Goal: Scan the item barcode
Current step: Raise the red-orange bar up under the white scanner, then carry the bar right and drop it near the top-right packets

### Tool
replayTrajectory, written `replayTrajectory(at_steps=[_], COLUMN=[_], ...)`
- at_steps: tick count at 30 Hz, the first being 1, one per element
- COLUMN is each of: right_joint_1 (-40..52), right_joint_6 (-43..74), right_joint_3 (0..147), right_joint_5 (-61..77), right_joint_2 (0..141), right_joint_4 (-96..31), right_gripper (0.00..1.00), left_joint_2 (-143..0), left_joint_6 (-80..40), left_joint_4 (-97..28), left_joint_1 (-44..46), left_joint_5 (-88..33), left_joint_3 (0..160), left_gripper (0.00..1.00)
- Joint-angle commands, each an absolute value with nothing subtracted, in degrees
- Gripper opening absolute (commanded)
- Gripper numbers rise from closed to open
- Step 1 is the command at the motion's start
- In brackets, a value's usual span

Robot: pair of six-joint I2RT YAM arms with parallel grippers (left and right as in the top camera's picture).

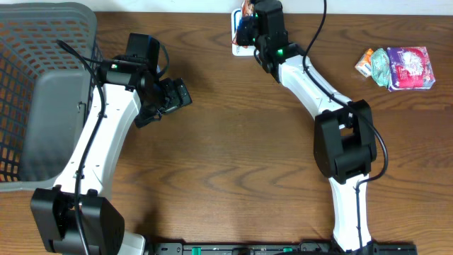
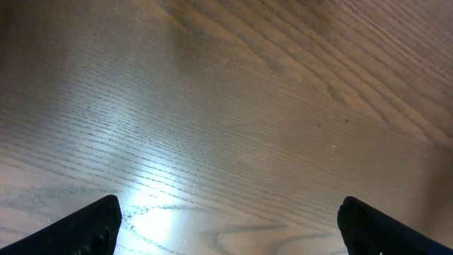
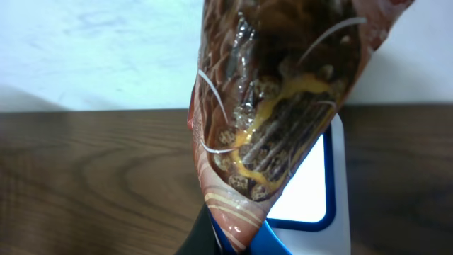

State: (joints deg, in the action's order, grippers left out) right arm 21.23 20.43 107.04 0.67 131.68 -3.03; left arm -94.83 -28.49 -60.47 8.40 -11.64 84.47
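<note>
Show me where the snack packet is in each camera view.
Overhead: snack packet at the top edge, right of centre, by the white scanner.
Left wrist: not in it; only table.
Right wrist: it fills the centre, scanner behind it.
Shared landmark: the scanner, in overhead and right wrist.

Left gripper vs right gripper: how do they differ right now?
The left gripper is open wide; the right gripper is shut on a brown snack packet. The left gripper is empty above bare table; the right gripper holds its packet by the white scanner. The left gripper sits near the basket; the right gripper is at the table's far edge. Both are black, on white arms.
</note>
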Motion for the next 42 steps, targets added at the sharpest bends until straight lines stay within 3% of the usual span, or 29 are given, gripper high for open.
replayTrajectory(at_steps=[1,11,18,22,27,29,31,36,42], right_joint_1=[18.87,5.69,-4.21,-8.62,-11.35,-11.44,-11.42,-11.42,-11.09], right_joint_6=[24.53,26.28,6.63,2.98,2.74,2.72,3.01,6.37,10.74], right_joint_3=[108.12,109.12,108.97,108.90,108.84,108.84,108.84,108.86,108.86], right_joint_5=[1.89,1.85,3.42,0.38,0.34,0.21,-1.76,-7.42,-6.35], right_joint_2=[130.21,119.85,118.50,119.90,122.26,123.15,123.81,122.56,114.10], right_joint_4=[-3.05,-19.38,-33.39,-38.41,-38.57,-38.46,-38.85,-41.47,-46.59], right_gripper=[0.01,0.01,0.01,0.01,0.15,0.49,0.69,0.70,0.64], left_joint_2=[-95.15,-95.15,-95.15,-95.15,-95.15,-95.15,-95.15,-95.15,-95.15], left_joint_6=[-28.14,-28.14,-28.14,-28.14,-28.14,-28.14,-28.14,-28.14,-28.14], left_joint_4=[-60.80,-60.80,-60.80,-60.80,-60.80,-60.80,-60.80,-60.80,-60.80], left_joint_1=[8.32,8.32,8.32,8.32,8.32,8.32,8.32,8.32,8.32], left_joint_5=[-11.03,-11.03,-11.05,-11.03,-11.03,-11.03,-11.05,-11.03,-11.05], left_joint_3=[85.08,85.08,85.08,85.08,85.08,85.08,85.08,85.08,85.06], left_gripper=[0.98,0.98,0.98,0.98,0.98,0.98,0.98,0.98,0.98])
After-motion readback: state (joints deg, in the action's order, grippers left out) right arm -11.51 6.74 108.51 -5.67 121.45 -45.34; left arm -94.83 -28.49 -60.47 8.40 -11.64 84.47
